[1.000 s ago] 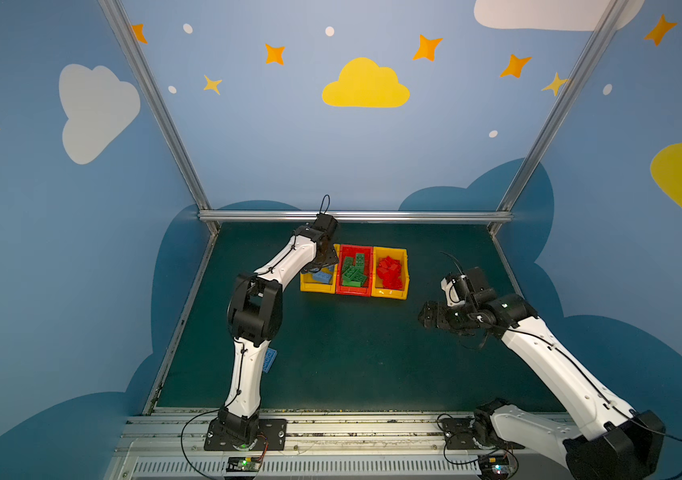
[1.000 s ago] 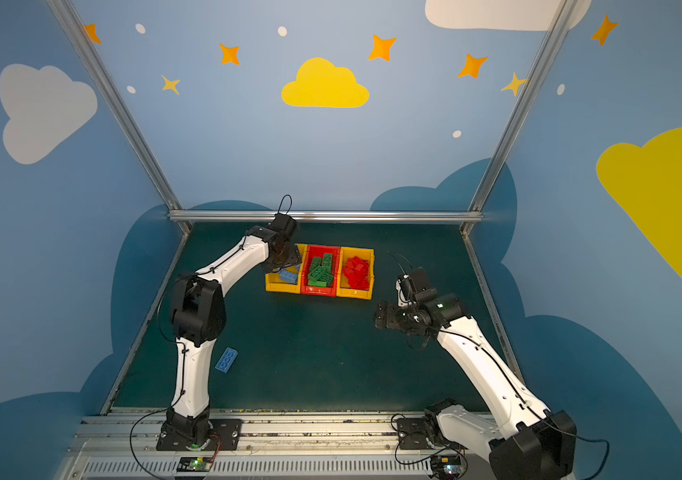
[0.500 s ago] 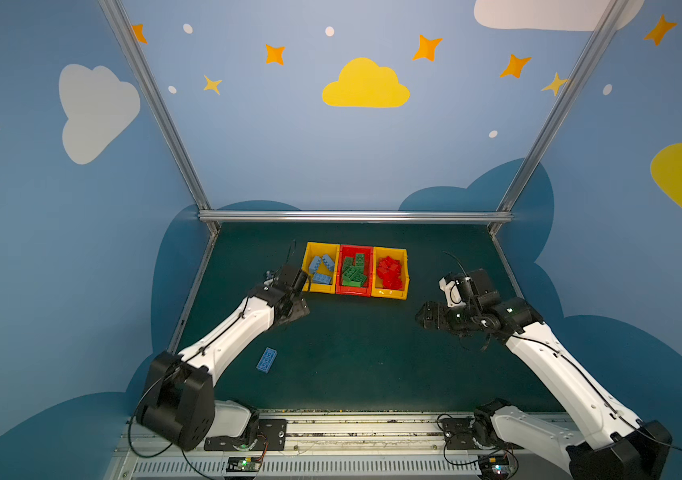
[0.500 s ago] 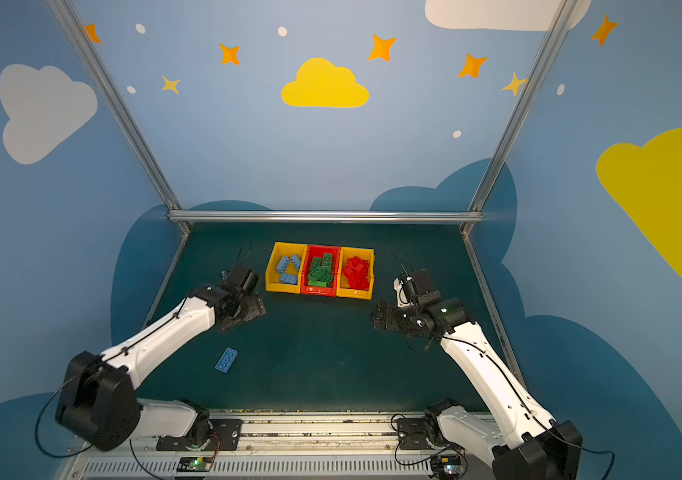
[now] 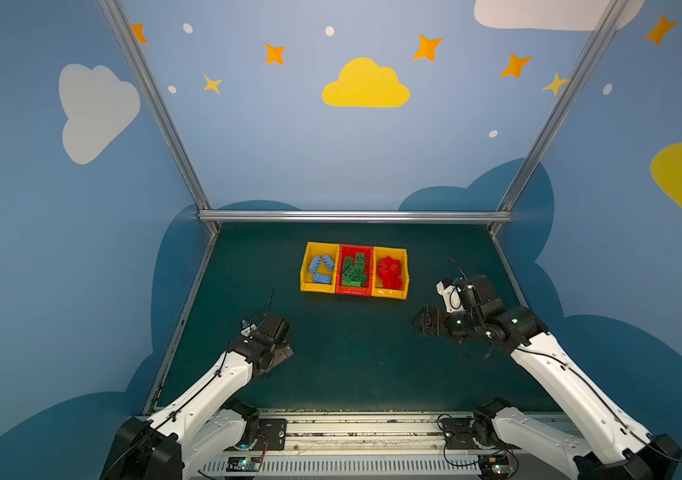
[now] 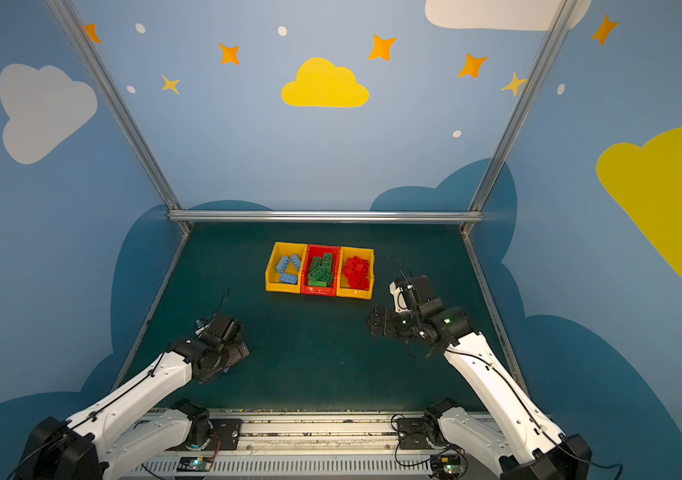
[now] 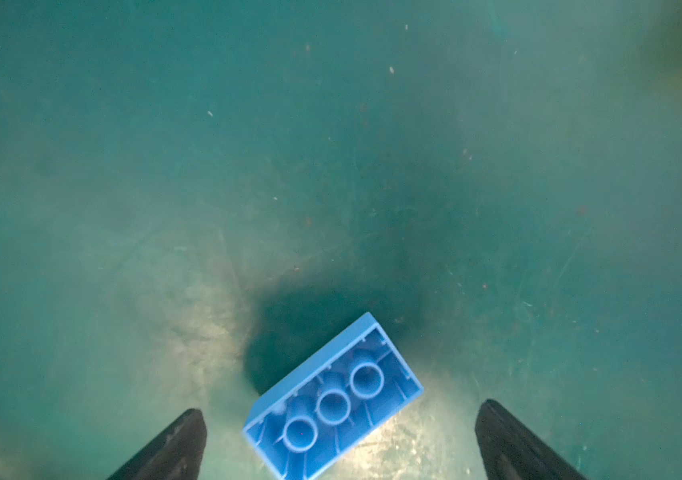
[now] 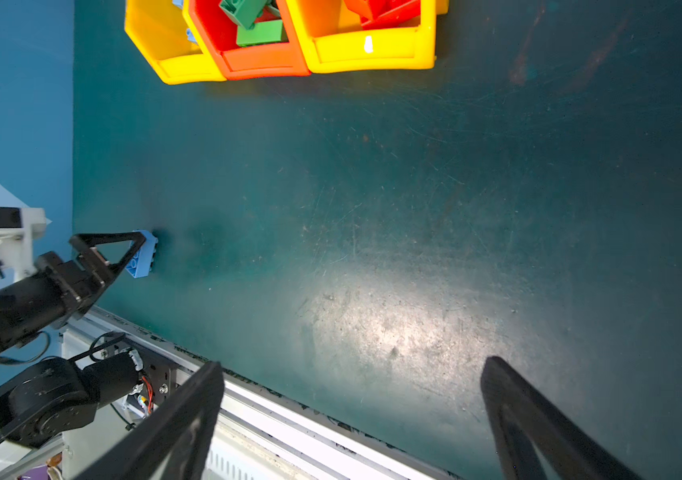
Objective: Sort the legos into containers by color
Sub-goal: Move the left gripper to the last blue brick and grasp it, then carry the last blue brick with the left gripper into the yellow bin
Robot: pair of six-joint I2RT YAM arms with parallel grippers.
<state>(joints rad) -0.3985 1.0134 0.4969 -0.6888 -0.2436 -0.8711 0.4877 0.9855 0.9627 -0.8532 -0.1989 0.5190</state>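
A light blue lego [image 7: 333,403] lies on the green mat between the fingers of my left gripper [image 7: 341,409], its hollow underside facing the wrist camera. The jaws stand wide open and touch neither side of it. In both top views the left gripper [image 5: 279,357] hides this brick at the front left. The containers stand in a row at the back. The left yellow bin [image 5: 317,289] holds light blue legos, the red bin [image 5: 354,291] green ones, and the right yellow bin [image 5: 390,294] red ones. My right gripper [image 5: 420,322] hovers open and empty.
The metal rail [image 5: 372,432] with both arm bases runs along the mat's front edge. An aluminium frame [image 5: 356,216] and blue walls close the back and sides. From the right wrist, the left gripper's finger [image 8: 106,253] overlaps the blue lego [image 8: 144,255].
My left arm has swung back from the bins to the front left and come down over the blue lego on the mat, its jaws widening. The right arm has barely moved.
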